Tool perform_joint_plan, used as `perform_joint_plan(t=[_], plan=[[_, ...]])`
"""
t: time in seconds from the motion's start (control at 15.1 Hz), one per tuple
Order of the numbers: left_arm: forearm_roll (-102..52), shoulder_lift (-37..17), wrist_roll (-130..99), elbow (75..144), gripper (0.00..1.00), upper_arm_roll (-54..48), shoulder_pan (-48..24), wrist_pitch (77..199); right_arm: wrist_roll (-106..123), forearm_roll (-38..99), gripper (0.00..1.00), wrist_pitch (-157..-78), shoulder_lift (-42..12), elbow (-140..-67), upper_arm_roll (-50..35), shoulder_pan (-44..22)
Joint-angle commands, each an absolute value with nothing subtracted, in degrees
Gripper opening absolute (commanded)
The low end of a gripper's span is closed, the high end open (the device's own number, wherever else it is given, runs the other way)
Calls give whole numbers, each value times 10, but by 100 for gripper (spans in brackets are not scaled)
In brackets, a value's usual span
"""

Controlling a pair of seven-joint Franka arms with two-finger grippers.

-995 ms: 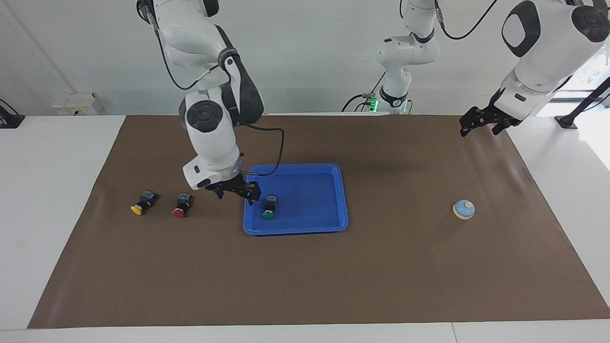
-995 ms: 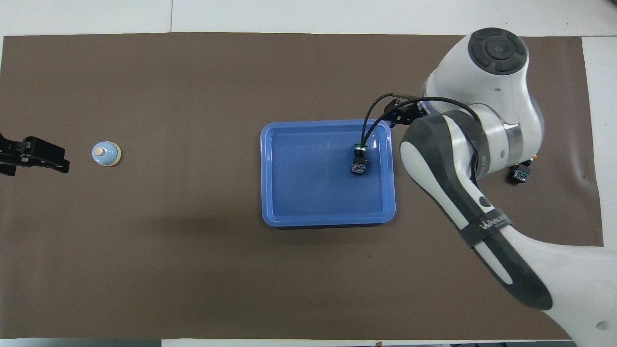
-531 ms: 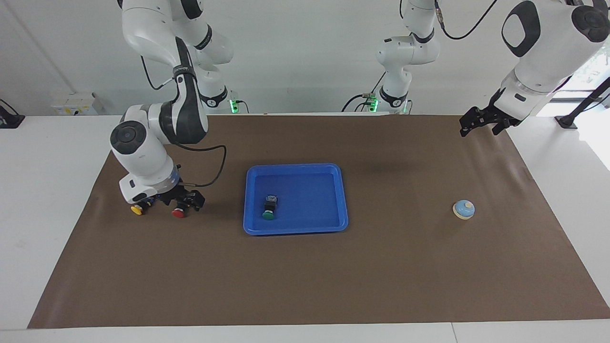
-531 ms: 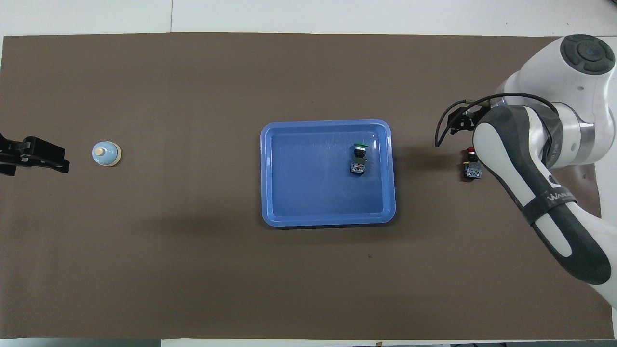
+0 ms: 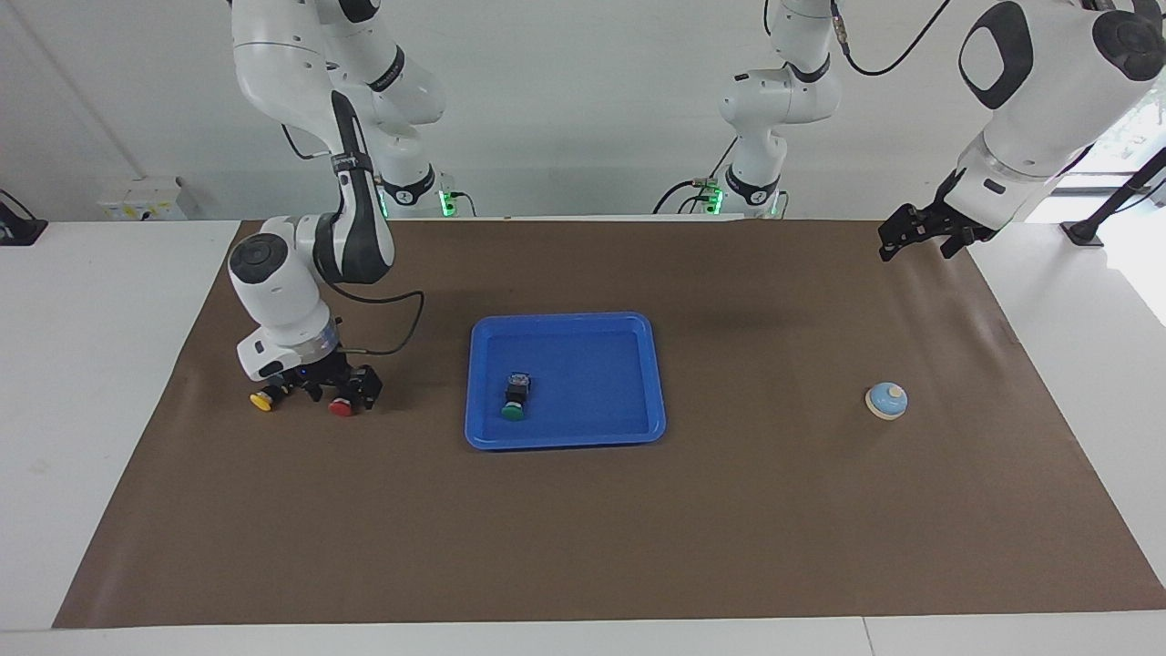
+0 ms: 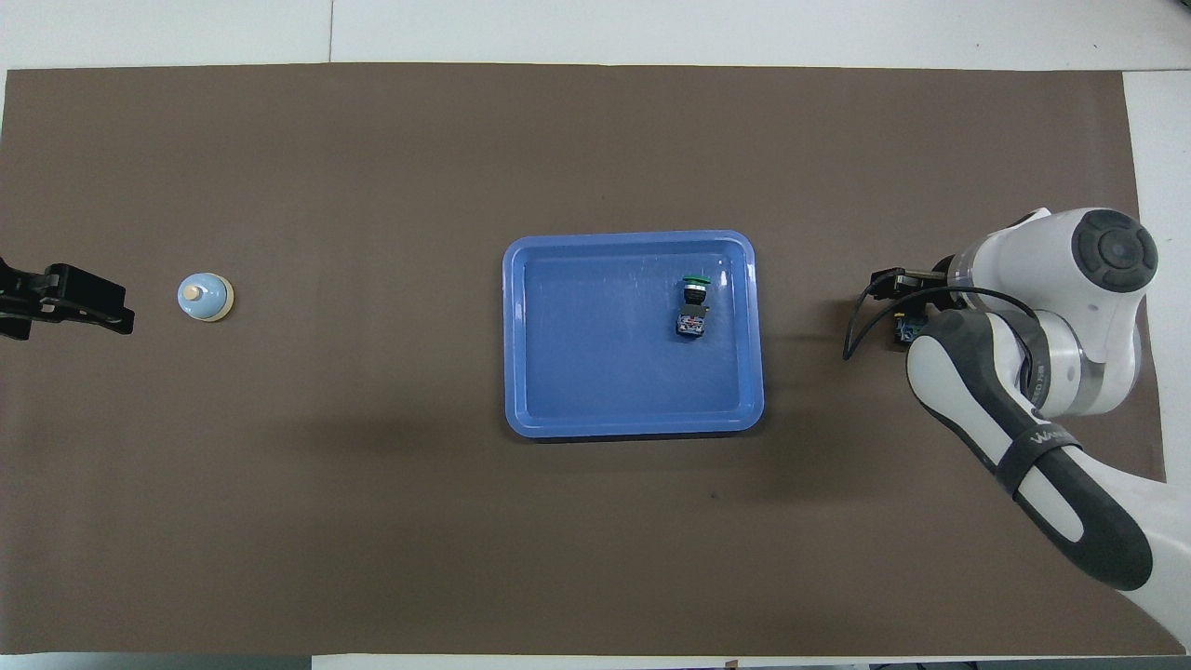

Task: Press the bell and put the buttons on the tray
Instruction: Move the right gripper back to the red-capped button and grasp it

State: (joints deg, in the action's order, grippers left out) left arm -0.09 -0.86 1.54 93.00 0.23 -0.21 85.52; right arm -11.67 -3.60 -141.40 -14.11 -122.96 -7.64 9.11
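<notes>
The right gripper is down at the red button, its fingers spread to either side of the black body, contact unclear; the yellow button lies just beside it toward the right arm's end; the green button lies in the tray mid-table; the left gripper waits raised, fingers apart, with the bell well apart from it on the mat.

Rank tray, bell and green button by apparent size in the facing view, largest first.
1. tray, by far the largest.
2. bell.
3. green button, lying in the tray. It looks close to the bell in size and only slightly smaller, so these two are near a tie.
</notes>
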Motion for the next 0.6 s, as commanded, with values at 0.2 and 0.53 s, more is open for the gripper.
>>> perform_joint_plan(t=[0.2, 0.53], plan=[[-9, 2, 10, 938, 100, 3, 0, 857, -84, -40, 21, -1445, -108, -1284, -81, 109], [-9, 2, 10, 938, 100, 3, 0, 857, -84, -39, 0, -1434, -109, -1276, -82, 103]])
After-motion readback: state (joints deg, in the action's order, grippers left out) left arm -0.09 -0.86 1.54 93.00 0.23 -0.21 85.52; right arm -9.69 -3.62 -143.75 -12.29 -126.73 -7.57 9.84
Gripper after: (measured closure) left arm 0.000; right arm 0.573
